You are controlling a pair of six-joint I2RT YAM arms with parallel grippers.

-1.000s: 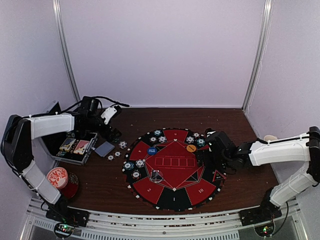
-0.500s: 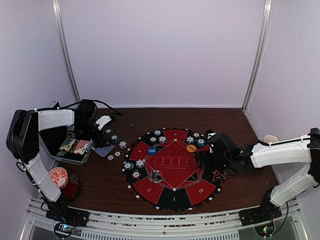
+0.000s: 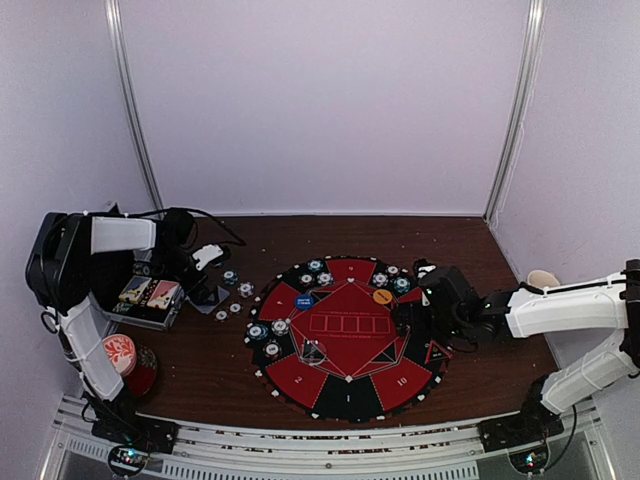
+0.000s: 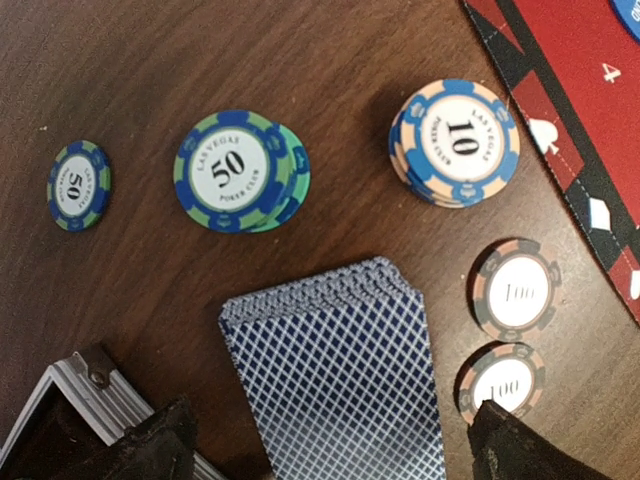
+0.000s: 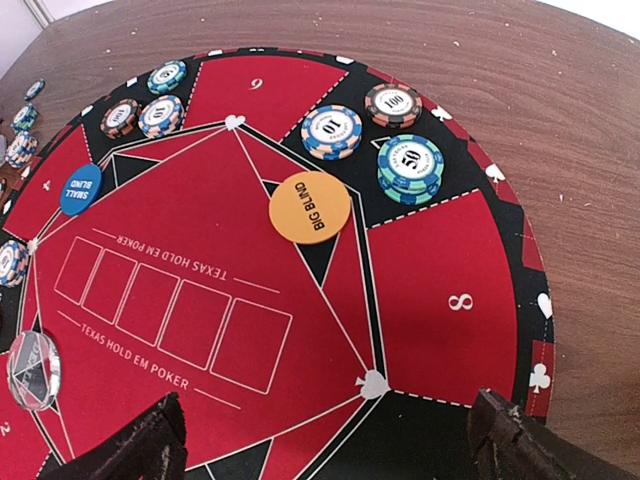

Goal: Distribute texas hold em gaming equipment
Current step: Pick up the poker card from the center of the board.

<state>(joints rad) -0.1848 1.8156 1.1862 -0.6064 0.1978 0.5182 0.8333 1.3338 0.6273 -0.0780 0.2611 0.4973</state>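
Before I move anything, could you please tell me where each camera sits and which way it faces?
Top external: above and behind the bases, looking down on the table; left arm and right arm show.
Left wrist: looking straight down at the card deck and chips; own fingertips at bottom corners.
Right wrist: low over the mat, facing the orange button disc; own fingertips at bottom corners.
Shared: top and right wrist both show that disc.

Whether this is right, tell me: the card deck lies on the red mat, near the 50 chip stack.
Wrong. The card deck lies on the wooden table, not the red mat, near the 50 chip stack. The left wrist view shows it.
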